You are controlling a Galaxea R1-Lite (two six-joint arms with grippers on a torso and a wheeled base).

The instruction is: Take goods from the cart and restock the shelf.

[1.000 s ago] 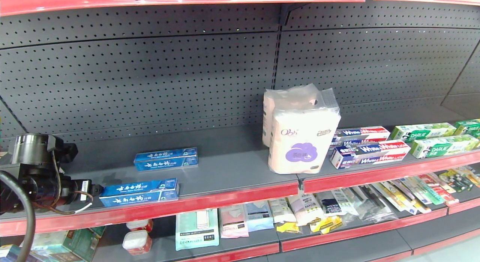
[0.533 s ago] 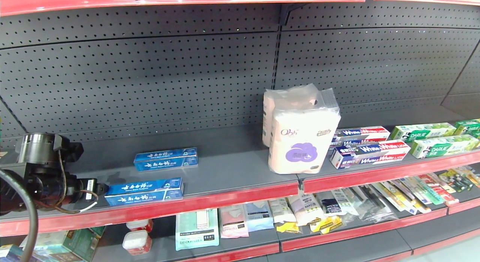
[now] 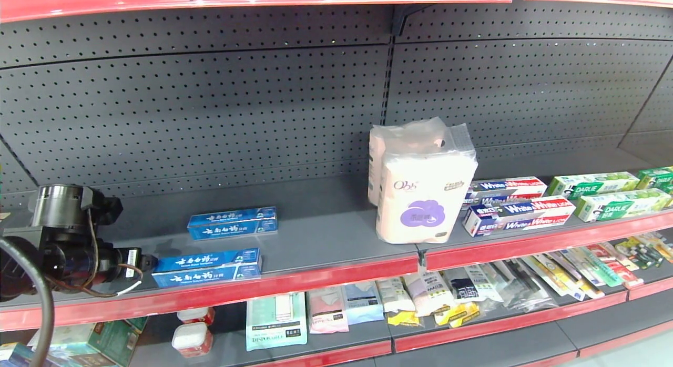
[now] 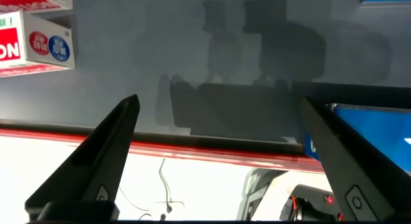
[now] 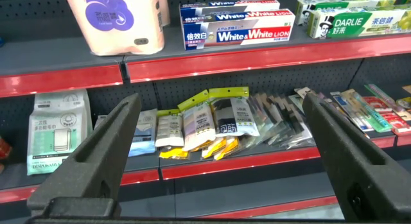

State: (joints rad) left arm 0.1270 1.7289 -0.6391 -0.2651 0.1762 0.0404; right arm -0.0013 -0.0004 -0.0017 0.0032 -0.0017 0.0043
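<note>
The long blue cardboard toothpaste carton [image 3: 207, 267] lies flat on the grey metal shelf [image 3: 326, 230], along its red front lip [image 3: 326, 275]. Its printed face points outward, likely so shoppers can read it. The left gripper [image 4: 218, 102] sits at the carton's end, fingers spread and holding nothing; whether one finger touches the carton is hard to tell. The right gripper [image 5: 221, 99] hangs spread and empty before the lower shelves, apparently in reserve.
</note>
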